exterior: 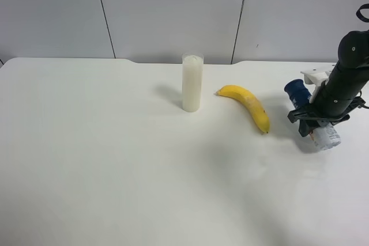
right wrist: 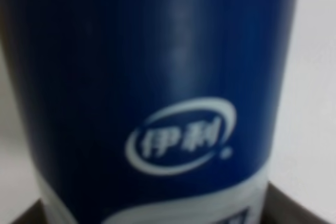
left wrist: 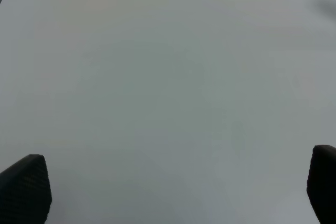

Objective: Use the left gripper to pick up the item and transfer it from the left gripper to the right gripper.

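Observation:
The item, a bottle [exterior: 301, 93] with a dark-blue cap, blue label and white lower body, lies tilted at the exterior high view's right, between the fingers of the arm with the white bracket. That is my right gripper [exterior: 317, 120], shut on the bottle's middle, low over the table; I cannot tell whether the bottle touches the table. In the right wrist view the blue label [right wrist: 157, 77] fills the frame, with the gripper [right wrist: 168, 216] at its base. My left gripper [left wrist: 178, 190] is open and empty over bare table. The left arm is out of the exterior high view.
A yellow banana [exterior: 248, 105] lies just beside the bottle, toward the middle of the white table [exterior: 115, 159]. A tall white translucent cylinder [exterior: 192, 83] stands upright near the middle back. A grey panelled wall runs behind the table.

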You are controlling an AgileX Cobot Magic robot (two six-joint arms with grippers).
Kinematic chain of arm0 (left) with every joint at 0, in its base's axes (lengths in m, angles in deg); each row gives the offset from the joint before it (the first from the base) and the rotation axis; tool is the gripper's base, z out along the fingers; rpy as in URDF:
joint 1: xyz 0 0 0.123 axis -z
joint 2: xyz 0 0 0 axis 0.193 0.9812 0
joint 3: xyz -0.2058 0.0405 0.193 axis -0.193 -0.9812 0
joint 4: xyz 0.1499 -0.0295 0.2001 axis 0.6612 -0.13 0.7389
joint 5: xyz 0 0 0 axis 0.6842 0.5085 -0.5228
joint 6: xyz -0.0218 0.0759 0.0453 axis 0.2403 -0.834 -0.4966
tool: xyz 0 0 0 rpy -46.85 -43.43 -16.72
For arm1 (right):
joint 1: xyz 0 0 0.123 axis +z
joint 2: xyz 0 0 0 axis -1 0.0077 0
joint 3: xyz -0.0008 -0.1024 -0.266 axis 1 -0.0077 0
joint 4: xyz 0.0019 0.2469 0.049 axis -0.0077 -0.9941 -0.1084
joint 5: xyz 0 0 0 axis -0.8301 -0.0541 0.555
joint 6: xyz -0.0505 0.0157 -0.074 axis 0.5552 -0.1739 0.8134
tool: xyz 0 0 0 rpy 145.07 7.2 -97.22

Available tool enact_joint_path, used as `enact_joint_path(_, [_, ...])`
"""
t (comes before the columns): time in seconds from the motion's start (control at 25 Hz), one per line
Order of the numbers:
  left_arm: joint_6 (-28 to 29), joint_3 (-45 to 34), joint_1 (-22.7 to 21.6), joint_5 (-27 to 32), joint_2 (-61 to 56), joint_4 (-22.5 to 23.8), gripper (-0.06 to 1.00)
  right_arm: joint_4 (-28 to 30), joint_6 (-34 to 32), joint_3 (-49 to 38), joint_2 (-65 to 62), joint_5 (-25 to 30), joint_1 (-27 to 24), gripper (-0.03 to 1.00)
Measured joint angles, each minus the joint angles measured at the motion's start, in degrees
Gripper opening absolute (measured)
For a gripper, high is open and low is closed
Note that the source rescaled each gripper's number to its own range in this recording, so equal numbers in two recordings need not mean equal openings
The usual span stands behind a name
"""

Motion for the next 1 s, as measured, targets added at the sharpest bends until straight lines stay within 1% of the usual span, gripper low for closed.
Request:
enact_joint_path(0.08, [0.0, 0.0, 0.0, 0.0, 0.0, 0.0, 0.99, 0.1, 0.0, 0.1, 0.0, 0.0, 0.0, 0.57])
enact_joint_path(0.12, [0.0, 0.0, 0.0, 0.0, 0.0, 0.0, 0.99, 0.3, 0.0, 0.2, -0.1, -0.1, 0.0, 0.74])
enact_joint_path(0.16, [0.0, 0.0, 0.0, 0.0, 0.0, 0.0, 0.99, 0.5, 0.0, 0.2, -0.1, -0.1, 0.0, 0.85])
enact_joint_path(0.24, [0.0, 0.0, 0.0, 0.0, 0.0, 0.0, 0.99, 0.5, 0.0, 0.2, -0.1, -0.1, 0.0, 0.94])
enact_joint_path(0.32, [0.0, 0.0, 0.0, 0.0, 0.0, 0.0, 0.99, 0.5, 0.0, 0.4, -0.1, -0.1, 0.0, 0.98])
enact_joint_path(0.44, [0.0, 0.0, 0.0, 0.0, 0.0, 0.0, 0.99, 0.5, 0.0, 0.4, -0.1, -0.1, 0.0, 1.00])
enact_joint_path(0.8, [0.0, 0.0, 0.0, 0.0, 0.0, 0.0, 0.99, 0.5, 0.0, 0.4, -0.4, 0.3, 0.0, 1.00])
enact_joint_path(1.0, [0.0, 0.0, 0.0, 0.0, 0.0, 0.0, 0.99, 0.5, 0.0, 0.4, -5.2, 1.3, 0.0, 1.00])
